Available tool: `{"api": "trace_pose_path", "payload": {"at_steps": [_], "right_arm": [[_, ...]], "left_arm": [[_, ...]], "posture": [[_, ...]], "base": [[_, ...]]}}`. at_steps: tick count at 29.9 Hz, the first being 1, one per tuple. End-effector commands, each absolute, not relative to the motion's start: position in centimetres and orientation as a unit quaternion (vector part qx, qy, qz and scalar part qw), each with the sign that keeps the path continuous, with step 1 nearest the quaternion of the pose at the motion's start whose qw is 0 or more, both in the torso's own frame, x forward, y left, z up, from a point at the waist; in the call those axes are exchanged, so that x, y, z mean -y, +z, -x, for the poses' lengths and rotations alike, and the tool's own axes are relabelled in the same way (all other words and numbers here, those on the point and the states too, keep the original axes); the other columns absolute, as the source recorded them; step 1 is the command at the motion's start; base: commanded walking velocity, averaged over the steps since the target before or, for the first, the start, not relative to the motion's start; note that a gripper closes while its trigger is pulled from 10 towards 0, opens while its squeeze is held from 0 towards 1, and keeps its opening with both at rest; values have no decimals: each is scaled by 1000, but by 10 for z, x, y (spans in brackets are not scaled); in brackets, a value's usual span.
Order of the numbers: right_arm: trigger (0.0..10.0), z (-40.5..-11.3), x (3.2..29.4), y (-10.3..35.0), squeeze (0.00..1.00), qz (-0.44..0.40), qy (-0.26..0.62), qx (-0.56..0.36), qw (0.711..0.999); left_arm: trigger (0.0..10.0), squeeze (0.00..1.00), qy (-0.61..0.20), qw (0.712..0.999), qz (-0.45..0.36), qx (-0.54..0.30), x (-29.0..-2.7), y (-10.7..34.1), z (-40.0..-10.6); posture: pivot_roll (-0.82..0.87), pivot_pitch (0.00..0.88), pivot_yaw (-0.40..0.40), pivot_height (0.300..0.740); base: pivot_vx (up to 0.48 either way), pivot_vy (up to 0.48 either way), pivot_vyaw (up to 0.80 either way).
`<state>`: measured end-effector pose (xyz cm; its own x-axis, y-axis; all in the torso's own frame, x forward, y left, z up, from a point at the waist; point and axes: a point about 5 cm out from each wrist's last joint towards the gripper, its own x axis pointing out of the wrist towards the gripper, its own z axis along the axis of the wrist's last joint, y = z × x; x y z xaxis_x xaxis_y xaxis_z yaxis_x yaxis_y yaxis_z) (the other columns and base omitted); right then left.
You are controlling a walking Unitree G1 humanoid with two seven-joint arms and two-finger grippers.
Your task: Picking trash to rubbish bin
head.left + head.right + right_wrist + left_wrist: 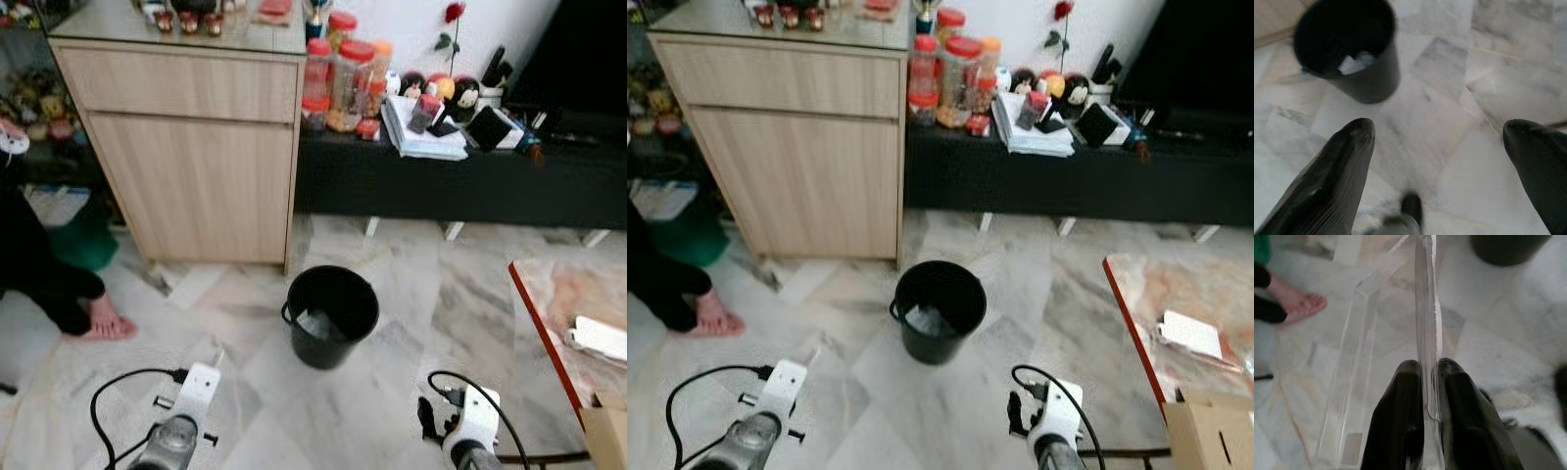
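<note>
One piece already lay in your bin, frame centre; left gripper clamped a clear tray, undropped; right gripper gaped empty.

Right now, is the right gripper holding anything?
No: in the right wrist view the right gripper has its fingers spread wide, with only bare floor between them.

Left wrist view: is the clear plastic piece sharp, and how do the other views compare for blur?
Left wrist view: the clear plastic container is readable but soft-edged, pinched between the left gripper. Right wrist view: the black round bin is blurred, the right gripper open. Eye views: slightly soft throughout, evenly lit.
</note>
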<state>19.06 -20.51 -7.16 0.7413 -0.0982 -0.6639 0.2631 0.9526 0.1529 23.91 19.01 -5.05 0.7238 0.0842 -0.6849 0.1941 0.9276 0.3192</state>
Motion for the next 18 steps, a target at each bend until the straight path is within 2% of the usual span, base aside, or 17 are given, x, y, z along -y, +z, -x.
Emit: {"api": "trace_pose_path", "payload": {"at_steps": [1, 18], "right_arm": [[10000, -186, 217, -72, 0, -111, -112, -350, 923], [10000, -185, 218, -73, 0, -113, -112, -355, 921]], "left_arm": [[10000, 0, -39, 909, -179, -375, -182, -53, -238], [10000, 0, -37, 909, -177, -376, -182, -53, -237]], "posture": [[56, 108, -133, 740], [54, 123, -134, 740]], "base": [[360, 0, 0], [356, 0, 0]]}}
